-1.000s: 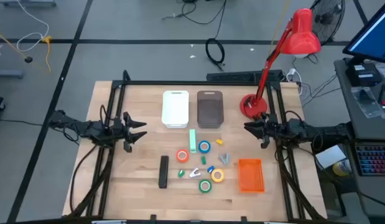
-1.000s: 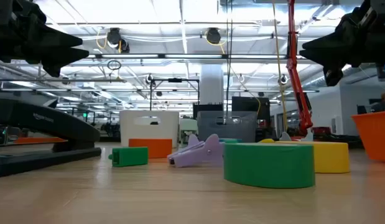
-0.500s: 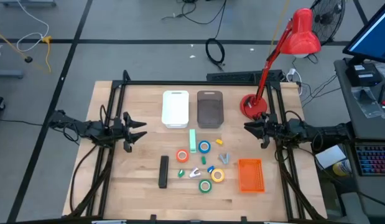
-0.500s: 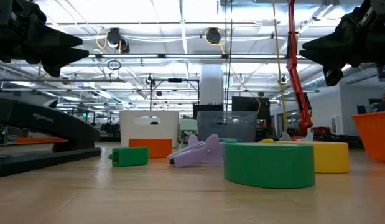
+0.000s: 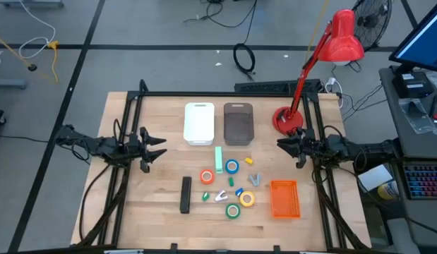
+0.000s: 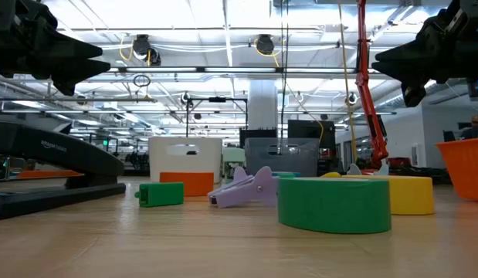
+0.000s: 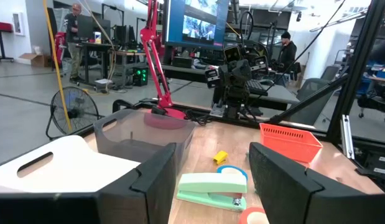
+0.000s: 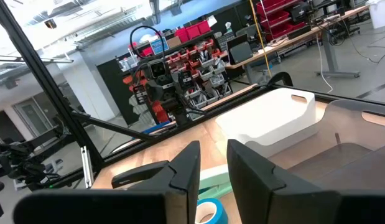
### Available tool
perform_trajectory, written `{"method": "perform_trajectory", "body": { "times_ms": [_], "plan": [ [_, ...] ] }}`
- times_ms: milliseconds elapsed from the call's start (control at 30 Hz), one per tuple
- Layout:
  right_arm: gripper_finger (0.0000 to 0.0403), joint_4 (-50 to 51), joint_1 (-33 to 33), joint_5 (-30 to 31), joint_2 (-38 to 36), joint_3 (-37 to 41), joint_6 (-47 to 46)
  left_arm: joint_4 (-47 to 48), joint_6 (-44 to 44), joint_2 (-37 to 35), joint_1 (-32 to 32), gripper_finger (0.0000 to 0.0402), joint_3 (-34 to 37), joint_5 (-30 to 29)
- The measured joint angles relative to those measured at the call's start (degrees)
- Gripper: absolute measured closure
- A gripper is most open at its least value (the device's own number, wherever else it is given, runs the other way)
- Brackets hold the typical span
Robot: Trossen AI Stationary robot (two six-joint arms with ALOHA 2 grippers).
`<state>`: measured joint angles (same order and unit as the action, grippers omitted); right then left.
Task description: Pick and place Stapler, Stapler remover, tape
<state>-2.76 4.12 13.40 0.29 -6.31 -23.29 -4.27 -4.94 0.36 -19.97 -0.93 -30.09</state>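
The black stapler lies flat toward the near edge of the wooden table, its long axis running from the near edge to the far one. Which end is its head cannot be told from above. It sits left of the cluster of small things, well apart from both grippers.

To its right, nearest the front, the green tape roll and the yellow tape roll lie flat, close together, with the pale purple stapler remover just left of them and a small green block beside that. An orange basket stands to the right of these. A step farther back are the orange tape roll and the blue tape roll, with a light green stapler between them, its length also running near to far.

The left gripper hangs above the table's left side, farther back than the blue roll, fingers parted with a clear gap. The right gripper hangs above the right side, fingers also apart. Both point inward at the cluster, and nothing lies between either pair of jaws.

Farther back stand a white bin and a dark grey bin, side by side, with a red desk lamp at the far right corner.
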Motion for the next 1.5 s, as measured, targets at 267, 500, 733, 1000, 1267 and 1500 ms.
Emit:
{"method": "perform_trajectory", "body": {
  "times_ms": [267, 500, 733, 1000, 1267, 1500],
  "plan": [
    [0.033, 0.0, 0.0, 0.0, 0.0, 0.0, 0.0, 0.0, 0.0, 0.0, 0.0, 0.0199, 0.0, 0.0],
    [0.033, 0.0, 0.0, 0.0, 0.0, 0.0, 0.0, 0.0, 0.0, 0.0, 0.0, 0.0199, 0.0, 0.0],
    [0.033, 0.0, 0.0, 0.0, 0.0, 0.0, 0.0, 0.0, 0.0, 0.0, 0.0, 0.0199, 0.0, 0.0],
    [0.033, 0.0, 0.0, 0.0, 0.0, 0.0, 0.0, 0.0, 0.0, 0.0, 0.0, 0.0199, 0.0, 0.0],
    [0.033, 0.0, 0.0, 0.0, 0.0, 0.0, 0.0, 0.0, 0.0, 0.0, 0.0, 0.0199, 0.0, 0.0],
    [0.033, 0.0, 0.0, 0.0, 0.0, 0.0, 0.0, 0.0, 4.7, 0.0, 0.0, 0.0199, 0.0, -0.2]
  ]
}}
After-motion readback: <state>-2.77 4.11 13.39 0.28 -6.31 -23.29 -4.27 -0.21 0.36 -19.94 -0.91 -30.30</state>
